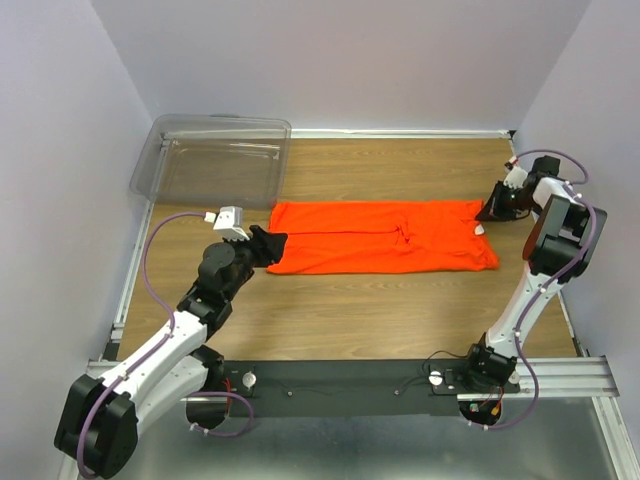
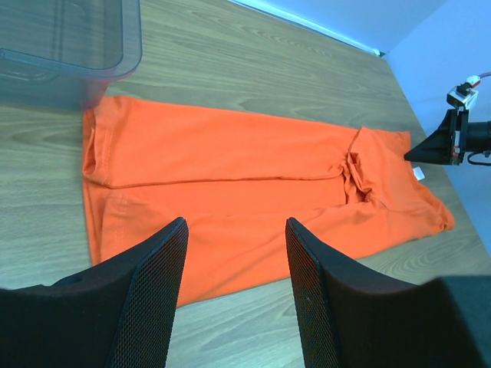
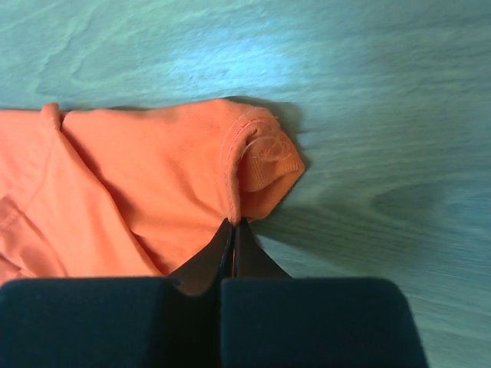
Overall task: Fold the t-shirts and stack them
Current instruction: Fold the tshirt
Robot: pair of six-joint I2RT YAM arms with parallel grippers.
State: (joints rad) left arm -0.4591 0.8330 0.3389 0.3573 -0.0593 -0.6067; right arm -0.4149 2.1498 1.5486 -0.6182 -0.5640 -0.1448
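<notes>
So the wood-grain table takes up most of the top view, with the arms mounted along its near edge. The orange shirt lies flat on the far half, running from about the middle toward the right edge. It's folded into a long strip, with both long sides turned in so a seam line runs down its length. There's some bunching near the right end, where the fabric crumples up a bit. A clear plastic bin sits at the far left corner, just beside the shirt's far left corner but not on it. The left arm reaches in from the near left, and the right arm stands tall along the right edge. The left tool has its jaws well apart with nothing between them, and it hangs over the shirt's near left part. The right tool is down at the far right corner of the shirt. Its tips are pressed together, pinching the hem where the fabric curls over. Smallest bit: a white tag showing on the shirt close to that right end.
</notes>
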